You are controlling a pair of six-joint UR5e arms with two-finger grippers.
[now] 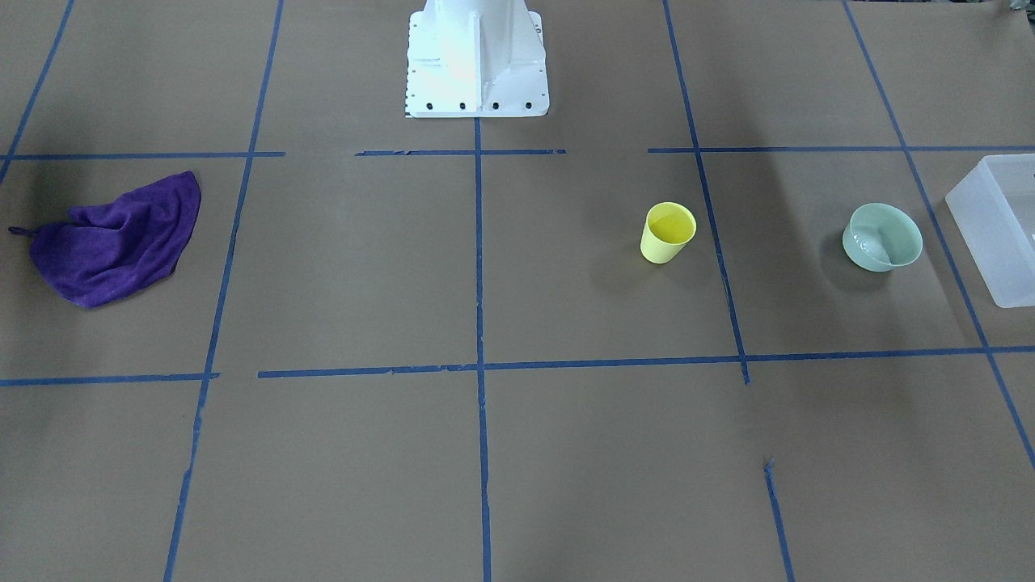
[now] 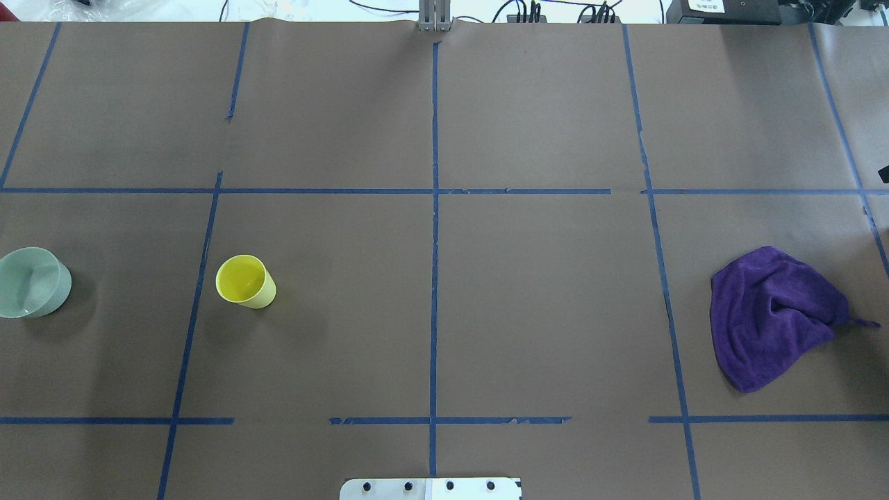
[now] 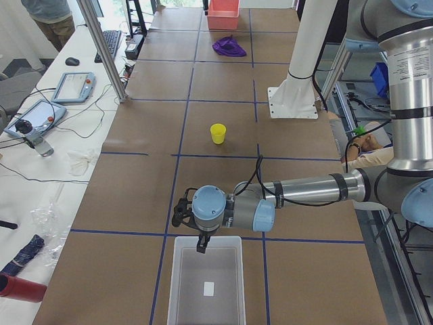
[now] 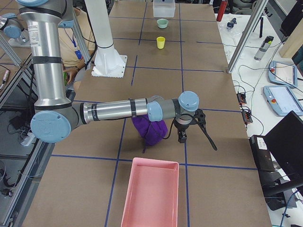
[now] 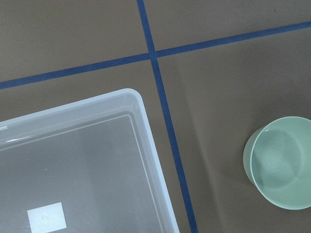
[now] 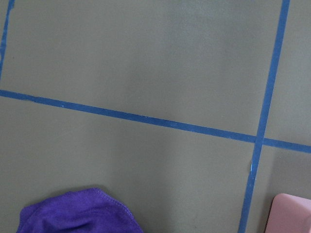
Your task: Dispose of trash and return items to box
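Standing upright: smooth tapered yellow cup (image 1: 668,233) | frosted straight-walled box (image 1: 978,242) | crumpled purple cloth (image 1: 117,242) | left gripper (image 3: 201,246), right gripper (image 4: 181,137): cannot tell

The box (image 1: 999,234) ran off the front view's right edge, the green bowl (image 2: 28,281) off the overhead's left. The right arm (image 4: 118,109) seemingly covered part of the purple cloth (image 4: 151,133). The left gripper (image 3: 201,245) and right gripper (image 4: 181,138) showed side-on only, jaws too small to read.
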